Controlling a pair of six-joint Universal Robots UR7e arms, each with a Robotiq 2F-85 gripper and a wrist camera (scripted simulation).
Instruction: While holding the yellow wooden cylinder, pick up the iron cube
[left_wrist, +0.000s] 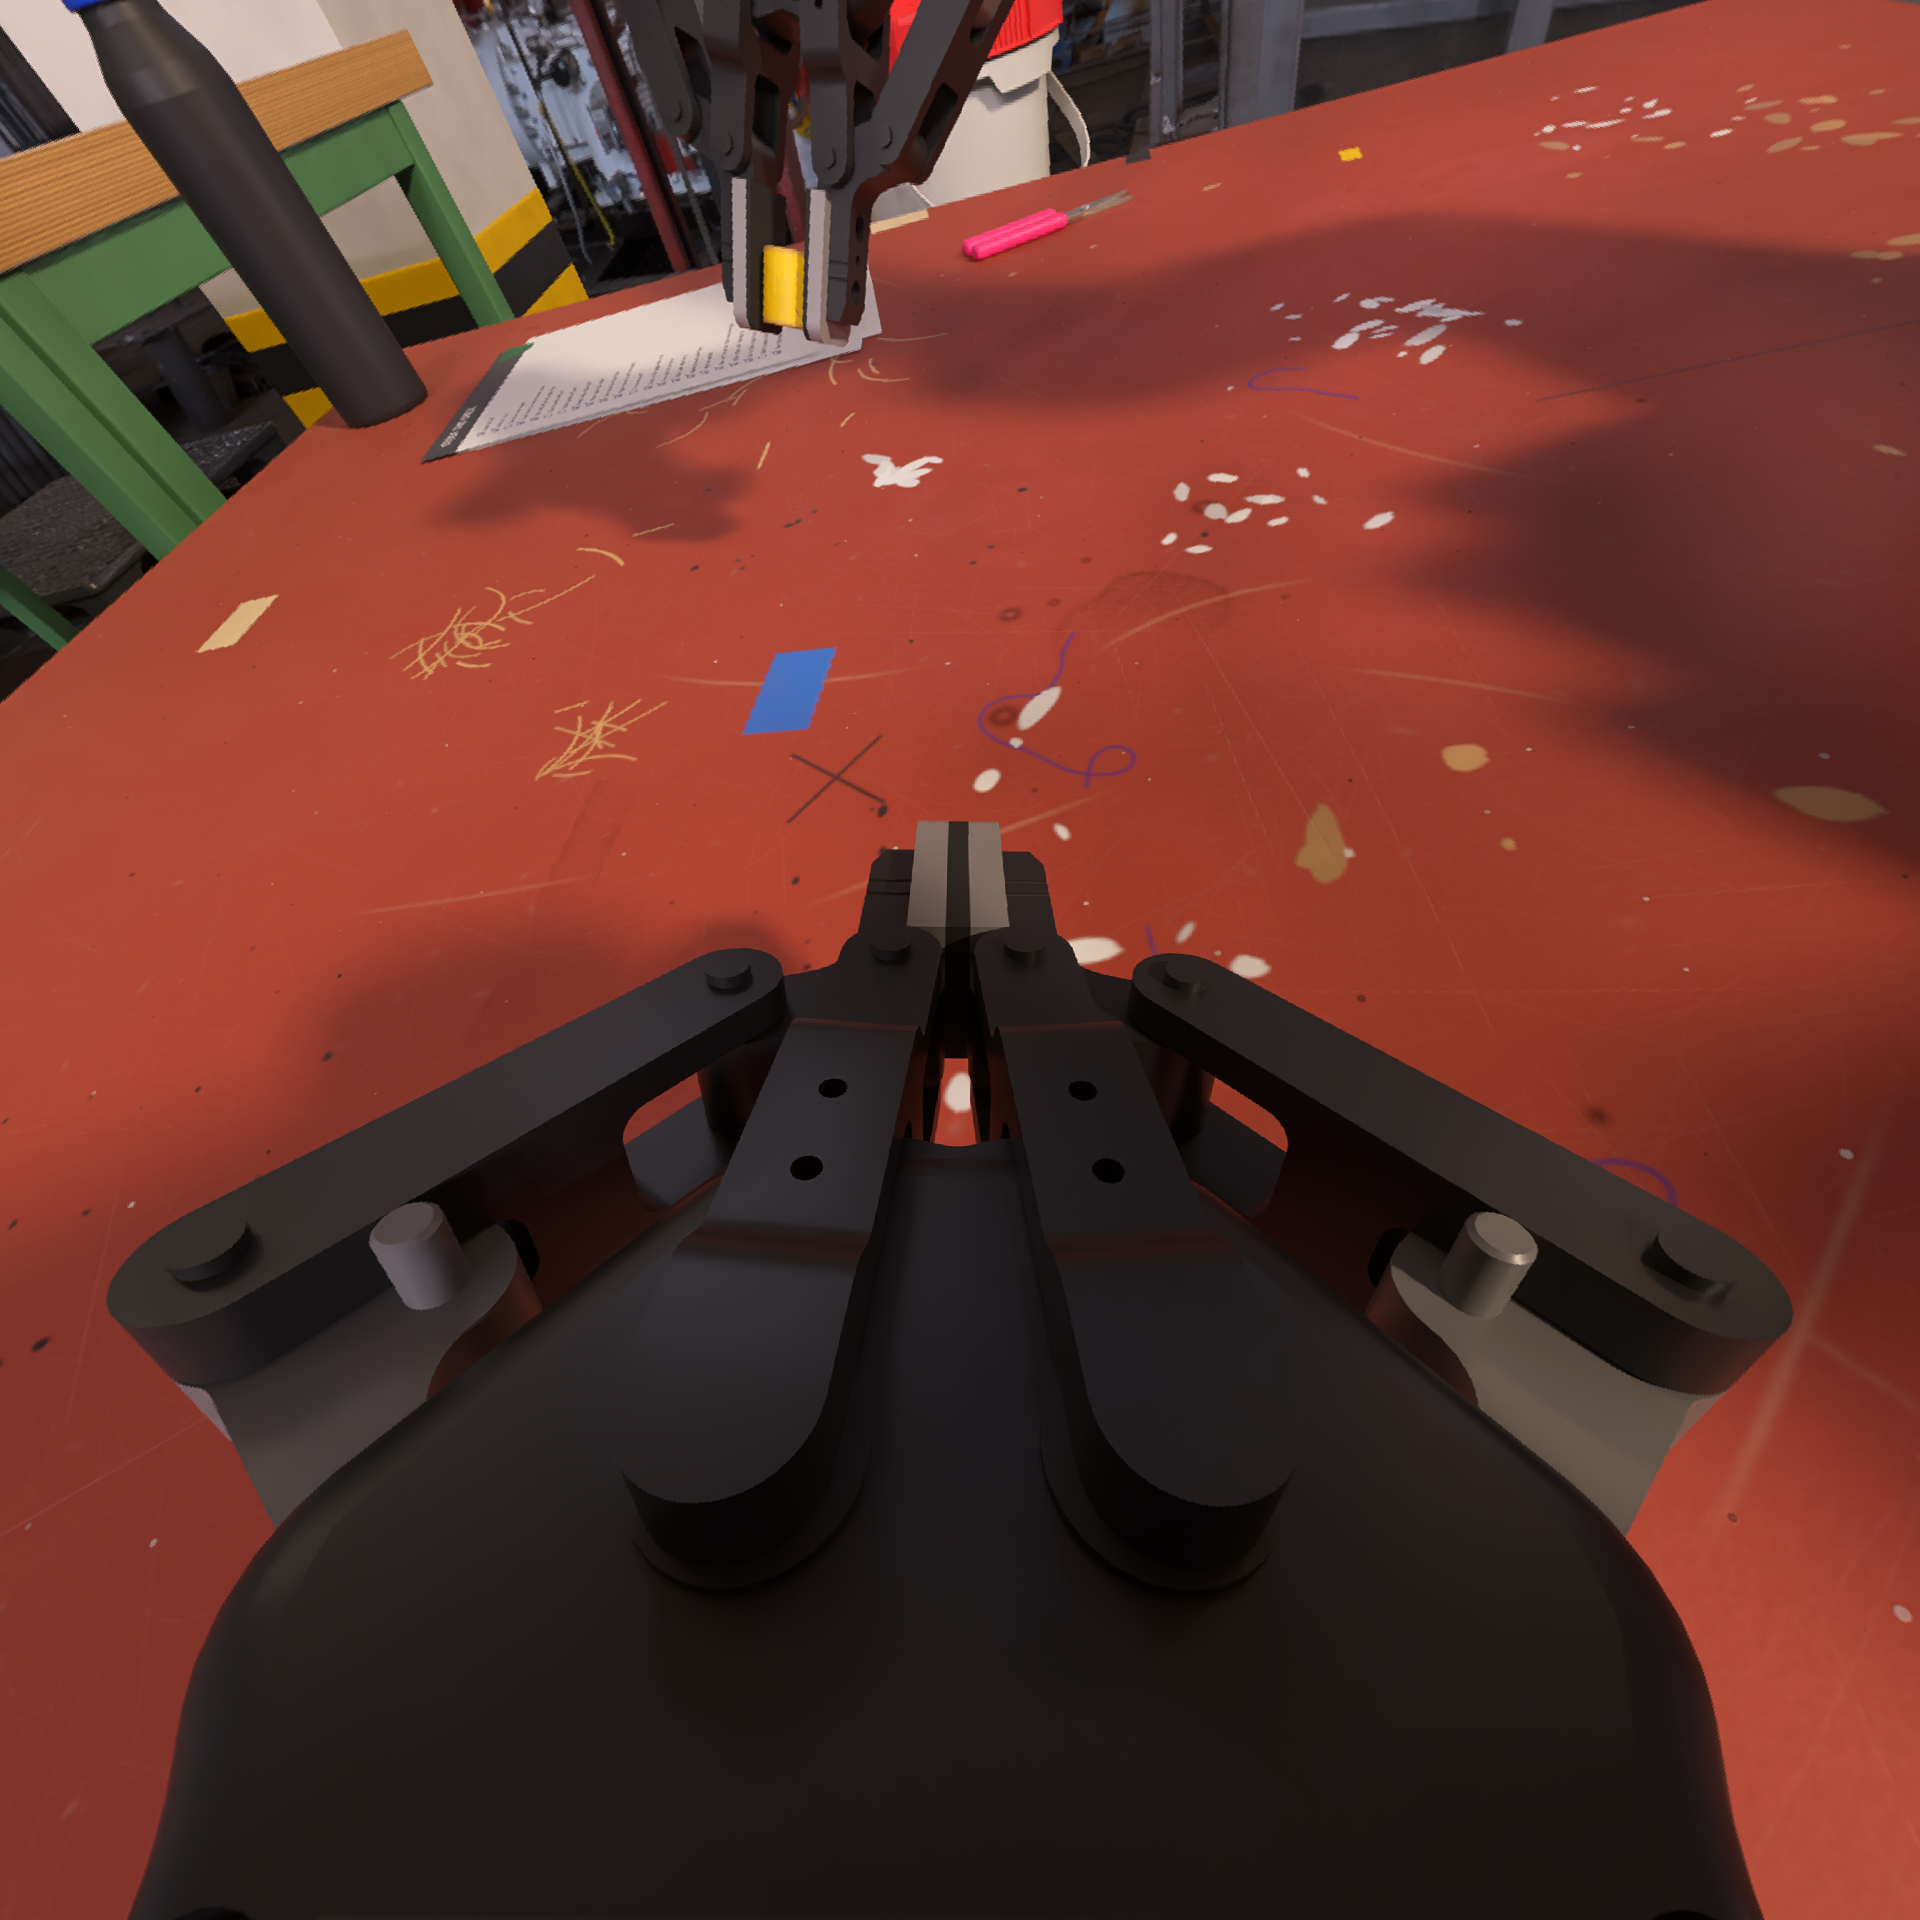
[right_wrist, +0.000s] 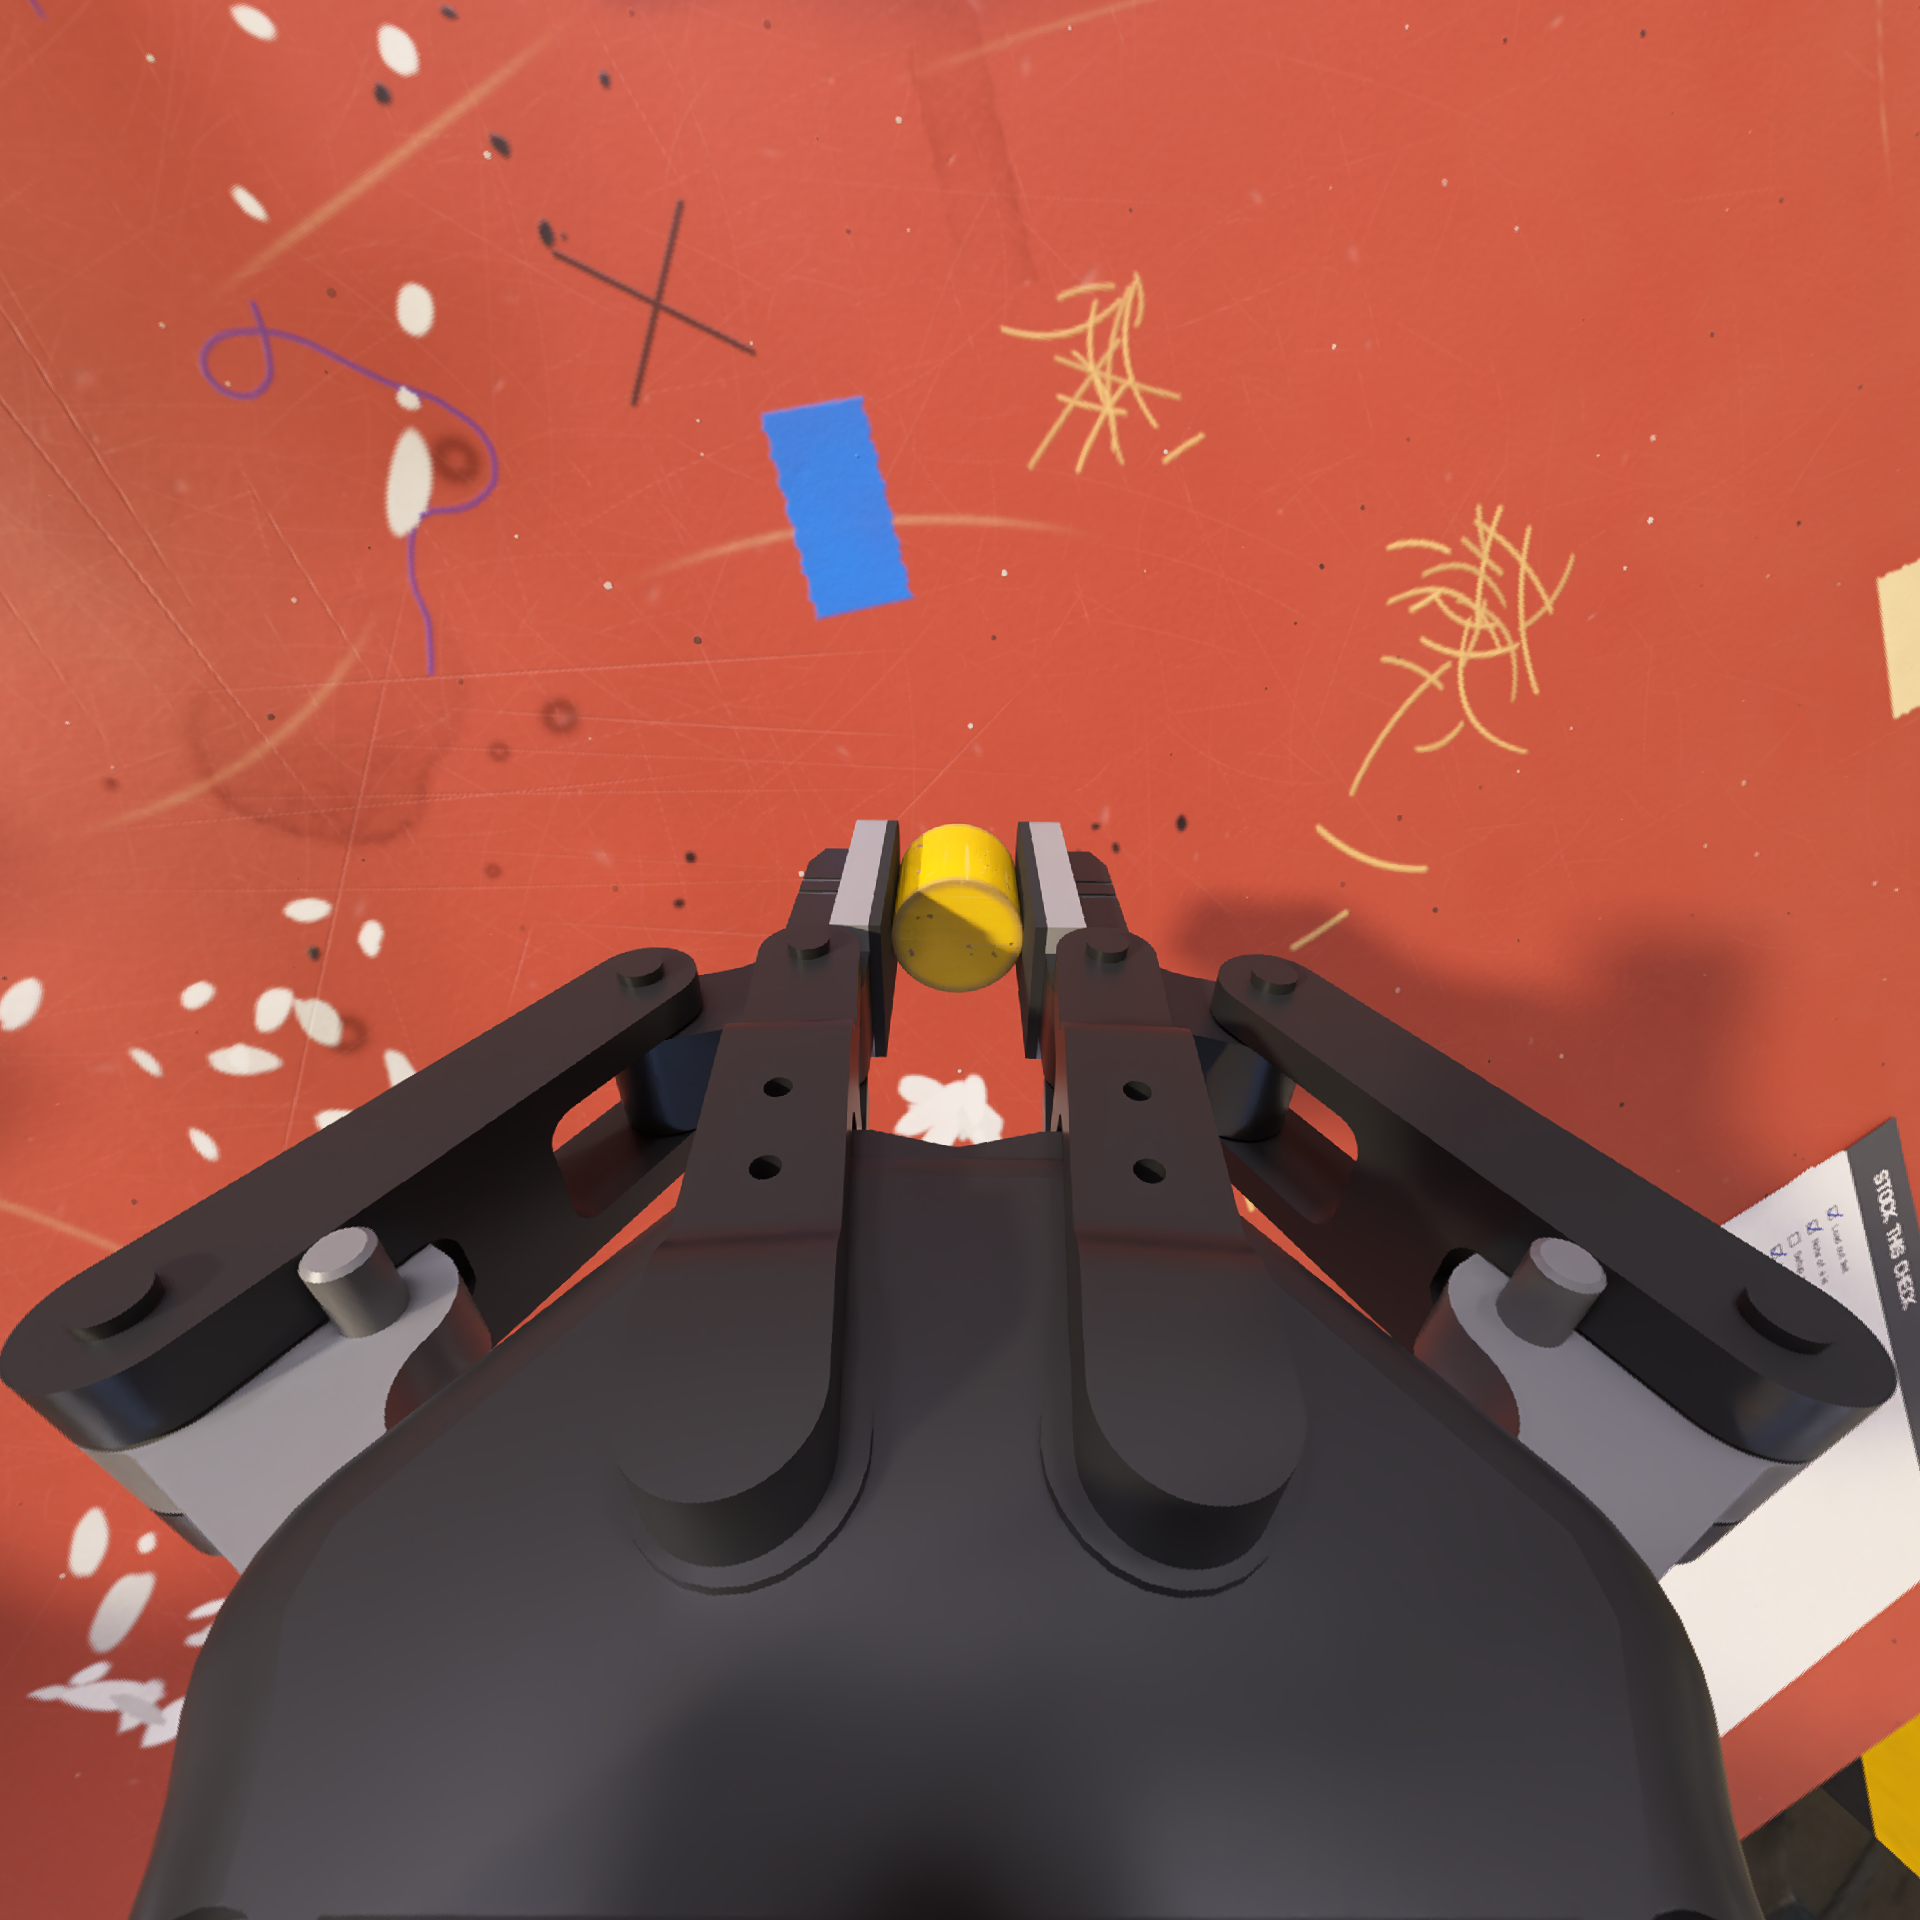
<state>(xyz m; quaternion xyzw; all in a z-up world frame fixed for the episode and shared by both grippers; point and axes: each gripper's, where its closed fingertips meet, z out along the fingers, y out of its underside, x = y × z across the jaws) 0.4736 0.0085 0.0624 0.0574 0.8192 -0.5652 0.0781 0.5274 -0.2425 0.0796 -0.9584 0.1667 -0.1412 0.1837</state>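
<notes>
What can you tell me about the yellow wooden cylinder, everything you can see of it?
The yellow wooden cylinder is short and stubby, bright yellow with a few tiny dark specks on its flat round end. The right pincer is shut on it, one grey pad against each curved side, so it hangs above the red table, touching nothing else. The left wrist view shows it as a yellow block between the pads.

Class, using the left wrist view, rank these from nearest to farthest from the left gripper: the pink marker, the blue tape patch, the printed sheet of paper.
From the left gripper, shut on nothing:
1. Blue tape patch, just ahead, slightly left.
2. Printed sheet of paper, farther on, at the left, below the right gripper.
3. Pink marker, farthest, near the table's far edge.
</notes>
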